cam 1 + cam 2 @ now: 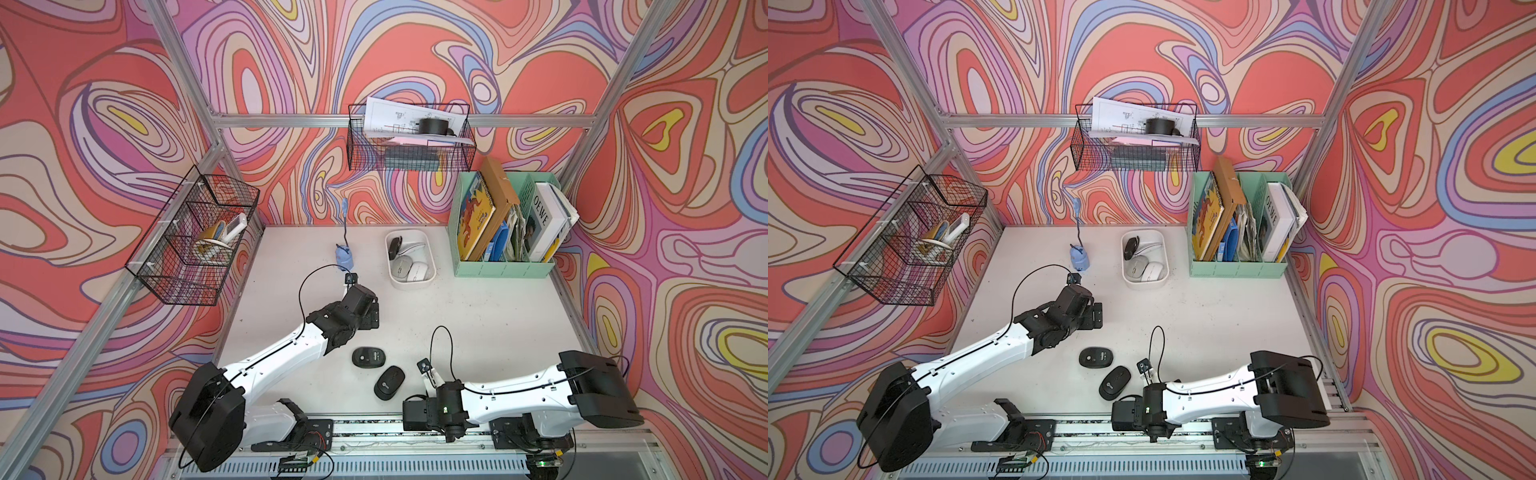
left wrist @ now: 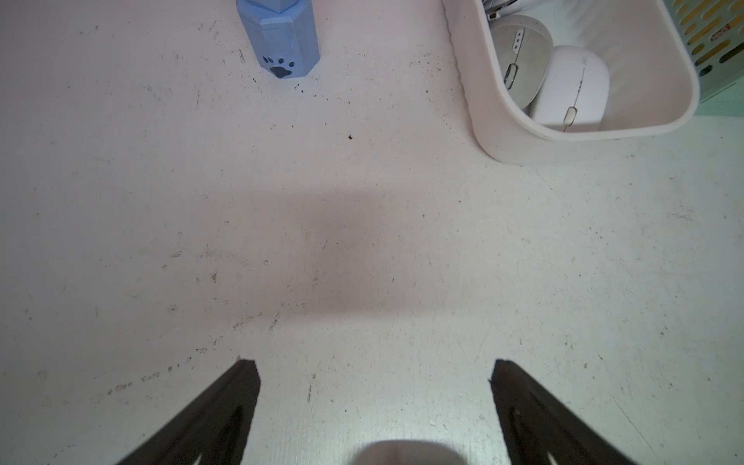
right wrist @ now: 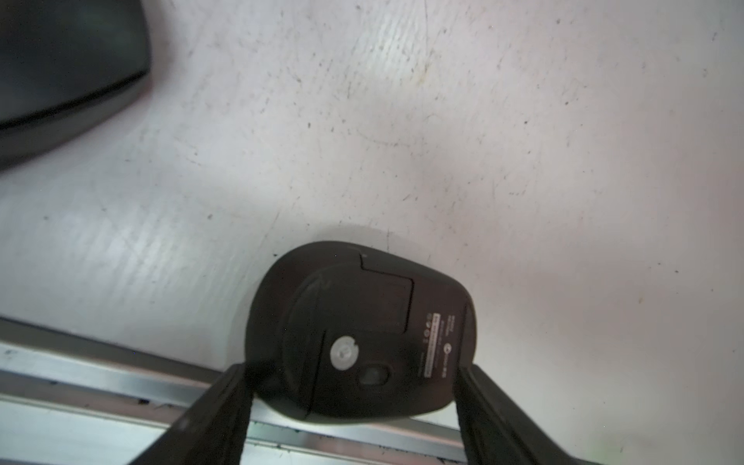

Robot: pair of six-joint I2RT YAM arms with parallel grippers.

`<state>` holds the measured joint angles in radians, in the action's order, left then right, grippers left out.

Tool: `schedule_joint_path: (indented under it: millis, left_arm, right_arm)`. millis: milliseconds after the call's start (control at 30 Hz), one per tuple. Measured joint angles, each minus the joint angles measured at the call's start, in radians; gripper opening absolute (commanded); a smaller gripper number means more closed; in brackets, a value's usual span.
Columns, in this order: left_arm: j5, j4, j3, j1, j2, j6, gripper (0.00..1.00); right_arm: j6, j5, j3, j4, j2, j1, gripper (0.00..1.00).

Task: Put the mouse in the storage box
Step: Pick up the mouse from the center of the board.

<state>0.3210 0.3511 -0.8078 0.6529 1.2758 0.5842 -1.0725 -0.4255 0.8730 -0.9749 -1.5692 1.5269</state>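
Several mice (image 1: pixel 417 271) lie in the storage box (image 1: pixel 411 285); two black mice (image 1: pixel 368 356) left, lower centre on the tabletop (image 1: pixel 478 324); left gripper (image 2: pixel 372 364) wide, empty; right gripper (image 3: pixel 351 372) brackets one mouse (image 3: pixel 354 318), grip unclear.

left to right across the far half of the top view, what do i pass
wire side basket → blue paw-print stand → storage box → green organizer

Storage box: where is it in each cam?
Top view: storage box at the back of the table, beside the green organizer.
Top view: same place.
Left wrist: in view beyond the open left end effector, pale mice inside.
Right wrist: not in it.
Shared landmark (all but right wrist): blue paw-print block near the box.
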Motion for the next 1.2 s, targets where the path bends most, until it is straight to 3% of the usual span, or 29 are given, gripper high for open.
schedule_joint_path:
  millis: [433,1200]
  left_arm:
    - [0.000,-0.005,0.000,0.000,0.036,0.000,0.96]
    - [0.023,-0.006,-0.005,0.000,0.047,-0.008,0.96]
  right_arm:
    - [-0.014,-0.084,0.087,-0.059,-0.159,-0.002,0.67]
    - [-0.036,-0.155,0.097,-0.076,-0.177,-0.066,0.33]
